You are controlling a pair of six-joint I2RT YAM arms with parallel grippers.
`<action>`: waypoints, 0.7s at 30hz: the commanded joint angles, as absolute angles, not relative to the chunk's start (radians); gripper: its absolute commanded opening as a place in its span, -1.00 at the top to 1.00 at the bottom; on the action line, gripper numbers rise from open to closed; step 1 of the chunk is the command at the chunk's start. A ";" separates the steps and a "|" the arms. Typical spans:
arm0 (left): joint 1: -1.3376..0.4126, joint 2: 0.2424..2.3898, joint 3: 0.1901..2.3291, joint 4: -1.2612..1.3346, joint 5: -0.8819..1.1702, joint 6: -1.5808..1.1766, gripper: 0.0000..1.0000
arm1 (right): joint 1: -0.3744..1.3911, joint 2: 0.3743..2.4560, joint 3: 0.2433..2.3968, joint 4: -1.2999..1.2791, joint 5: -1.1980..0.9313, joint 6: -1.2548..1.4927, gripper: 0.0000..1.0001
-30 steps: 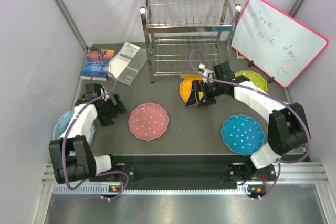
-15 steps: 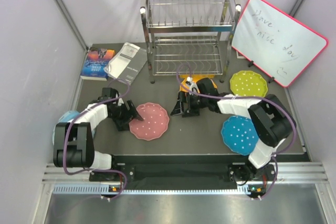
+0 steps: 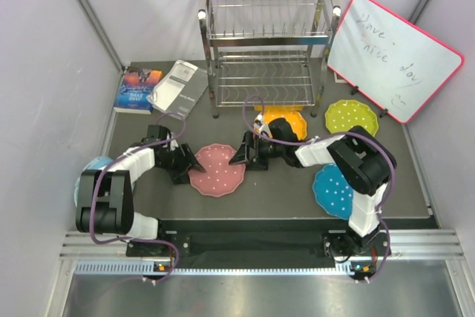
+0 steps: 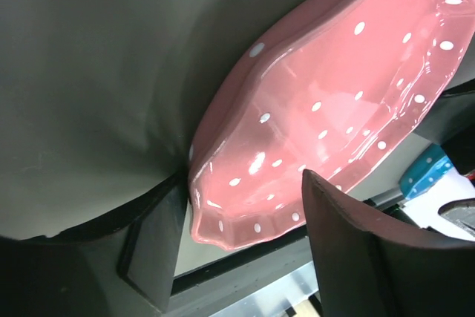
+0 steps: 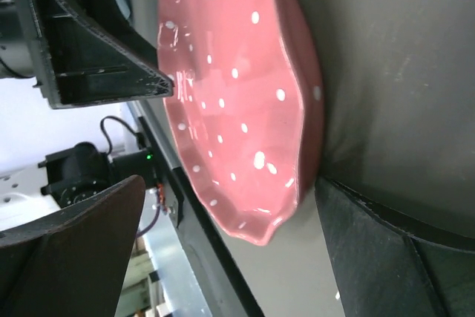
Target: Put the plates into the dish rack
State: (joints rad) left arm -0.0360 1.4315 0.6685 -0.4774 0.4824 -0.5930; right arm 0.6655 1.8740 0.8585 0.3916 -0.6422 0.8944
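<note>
Within the last second both arms are seen to have been brought in on the pink plate [image 3: 217, 171]: the right gripper [image 3: 239, 157], which was over the orange plate [image 3: 288, 119], is now set at the pink plate's right rim, and the left gripper [image 3: 191, 159], formerly slightly apart from it, is set at its left rim. The plate itself has been nudged slightly to the right and lies flat on the table [image 3: 282, 183], in front of the dish rack [image 3: 263, 35]. In both wrist views the jaws are spread wide and nothing is gripped; in the left one the scalloped rim is seen between the fingers. It is judged that a two-sided pickup of the pink plate is being prepared, so loading is not yet begun.

Five plates are counted: one pink, one orange, one yellow-green plate, one blue plate and one light-blue plate, all on the table and none in the rack. One rack is counted, and the light-blue plate [image 3: 90, 171] is partly hidden by the left arm
</note>
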 commanded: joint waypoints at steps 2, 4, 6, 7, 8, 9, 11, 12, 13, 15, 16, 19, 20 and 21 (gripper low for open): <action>-0.049 1.460 0.618 -0.407 0.502 -0.614 -0.25 | 0.690 1.962 0.850 0.457 -0.702 0.936 -0.91; -0.057 1.468 0.617 -0.405 0.502 -0.614 -0.19 | 0.704 1.989 0.871 0.472 -0.726 0.949 -0.86; -0.067 1.477 0.623 -0.407 0.497 -0.611 -0.15 | 0.718 2.011 0.896 0.492 -0.739 0.960 -0.80; -0.069 1.483 0.626 -0.407 0.495 -0.607 -0.15 | 0.722 2.016 0.900 0.509 -0.739 0.966 -0.79; -0.075 1.485 0.630 -0.405 0.494 -0.606 -0.14 | 0.729 2.019 0.905 0.523 -0.738 0.972 -0.78; -0.080 1.488 0.632 -0.403 0.497 -0.604 -0.13 | 0.733 2.023 0.908 0.537 -0.732 0.988 -0.78; -0.089 1.496 0.637 -0.400 0.494 -0.600 -0.12 | 0.747 2.029 0.926 0.555 -0.730 0.996 -0.76; -0.094 1.497 0.637 -0.400 0.492 -0.600 -0.12 | 0.753 2.031 0.931 0.558 -0.727 0.997 -0.71; -0.097 1.499 0.635 -0.402 0.486 -0.595 -0.12 | 0.756 2.031 0.934 0.566 -0.724 0.996 -0.69; -0.100 1.500 0.635 -0.410 0.479 -0.581 -0.12 | 0.764 2.022 0.934 0.569 -0.718 0.996 -0.62; -0.098 1.499 0.629 -0.410 0.468 -0.578 -0.12 | 0.762 2.017 0.933 0.572 -0.713 0.996 -0.61; -0.098 1.488 0.617 -0.413 0.463 -0.578 -0.11 | 0.759 1.999 0.927 0.587 -0.700 0.989 -0.44; -0.100 1.482 0.614 -0.414 0.463 -0.580 -0.11 | 0.759 1.996 0.930 0.597 -0.699 0.989 -0.40; -0.101 1.479 0.611 -0.416 0.463 -0.580 -0.11 | 0.759 1.990 0.933 0.604 -0.699 0.992 -0.30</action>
